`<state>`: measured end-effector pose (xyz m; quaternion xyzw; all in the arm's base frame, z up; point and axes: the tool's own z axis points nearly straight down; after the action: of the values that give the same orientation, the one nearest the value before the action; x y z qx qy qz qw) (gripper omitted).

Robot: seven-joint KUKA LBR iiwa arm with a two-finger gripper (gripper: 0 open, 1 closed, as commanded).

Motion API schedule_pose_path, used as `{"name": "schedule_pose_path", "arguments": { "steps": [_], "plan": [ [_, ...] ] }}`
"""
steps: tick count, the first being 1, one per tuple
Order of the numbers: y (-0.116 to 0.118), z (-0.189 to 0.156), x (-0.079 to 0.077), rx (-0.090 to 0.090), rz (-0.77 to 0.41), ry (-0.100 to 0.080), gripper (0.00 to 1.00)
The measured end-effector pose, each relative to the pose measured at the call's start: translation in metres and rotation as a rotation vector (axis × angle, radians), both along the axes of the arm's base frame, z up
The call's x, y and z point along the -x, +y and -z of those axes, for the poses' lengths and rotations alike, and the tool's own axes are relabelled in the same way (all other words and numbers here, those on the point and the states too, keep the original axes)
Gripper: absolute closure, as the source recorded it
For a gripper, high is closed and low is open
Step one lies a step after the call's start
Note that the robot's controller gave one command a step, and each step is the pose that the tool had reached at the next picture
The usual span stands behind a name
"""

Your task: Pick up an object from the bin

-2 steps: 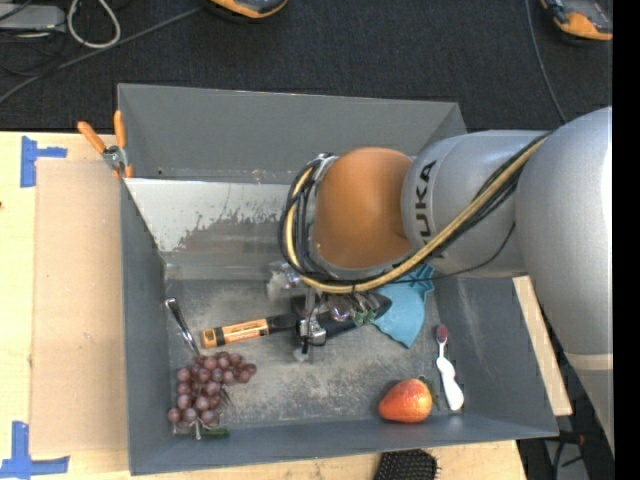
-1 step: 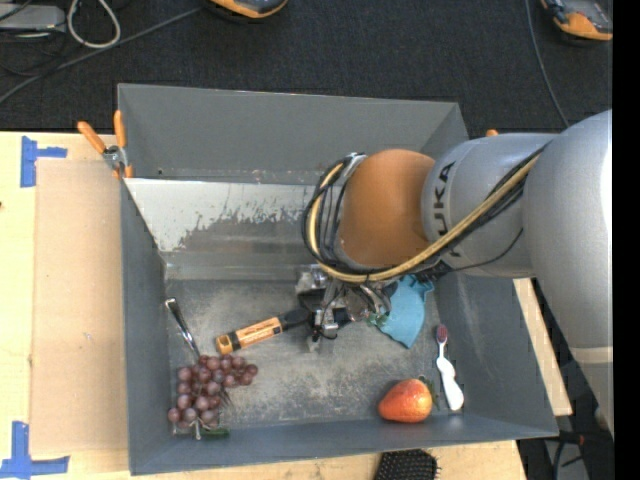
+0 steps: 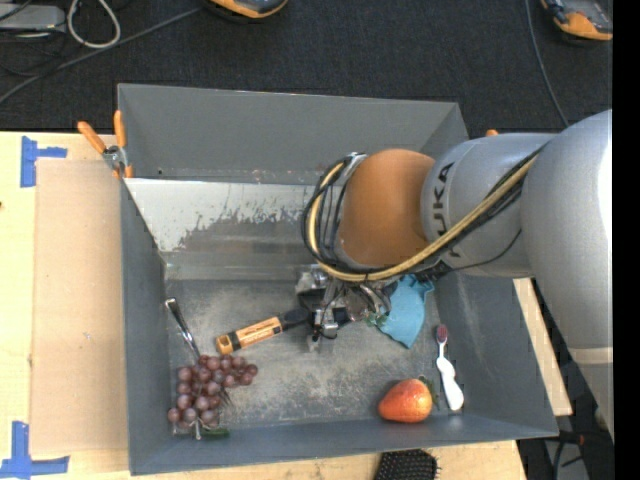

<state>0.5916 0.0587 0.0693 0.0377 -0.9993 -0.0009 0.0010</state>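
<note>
My gripper hangs low over the middle of the bin floor. Just to its left lies an orange-handled tool, whose dark end reaches up to the gripper. A crumpled blue cloth lies right beside the gripper on its right, partly under the arm.
A bunch of dark red grapes rests at the front left, with a thin metal utensil above it. A red-orange fruit and a white toothbrush lie at the front right. The arm's orange cover hides the bin's middle back.
</note>
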Motion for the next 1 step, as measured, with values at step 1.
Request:
{"name": "schedule_pose_path", "arguments": {
  "steps": [1],
  "plan": [
    [0.0000,-0.0003,0.0000,0.000,0.000,0.000,1.00]
  ]
}}
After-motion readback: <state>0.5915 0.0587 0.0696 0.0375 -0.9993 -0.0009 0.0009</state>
